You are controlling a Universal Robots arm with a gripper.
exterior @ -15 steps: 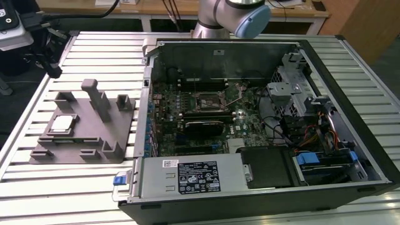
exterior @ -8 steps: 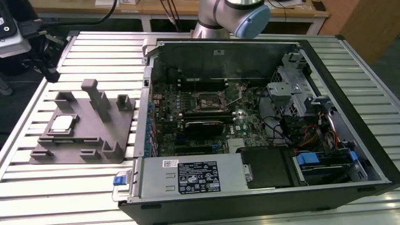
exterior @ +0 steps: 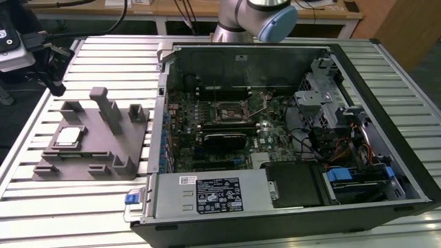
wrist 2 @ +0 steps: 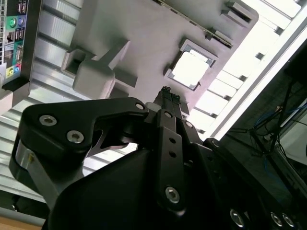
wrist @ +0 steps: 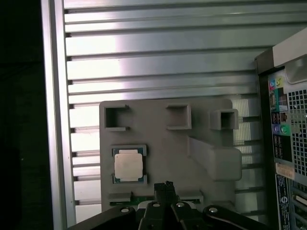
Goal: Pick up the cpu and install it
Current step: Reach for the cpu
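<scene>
Near the edge of the slatted metal surface (exterior: 103, 57) on the exterior view's left: a grey plastic fixture (exterior: 90, 155) with upright posts and square pockets. Holds the cpu (exterior: 69, 136) flat in a shallow square recess, silver top up, close to the fixture's outer edge.

Just beside the fixture, further right: an open-sided computer case (exterior: 276, 59), covering most of the surface. Inside it, a motherboard (exterior: 227, 129) with a square socket (exterior: 231, 111) near its middle, and a silver power-supply box (exterior: 206, 194) in the near corner. Toward the edge on the exterior view's right, cables and a drive cage. Above the case's back edge, the arm (exterior: 251, 15).

In the first wrist view, the claw (wrist: 166, 183), tips together and gripping nothing. Hangs over the fixture, just beside the cpu, off one of its corners, apart from it and not touching.
</scene>
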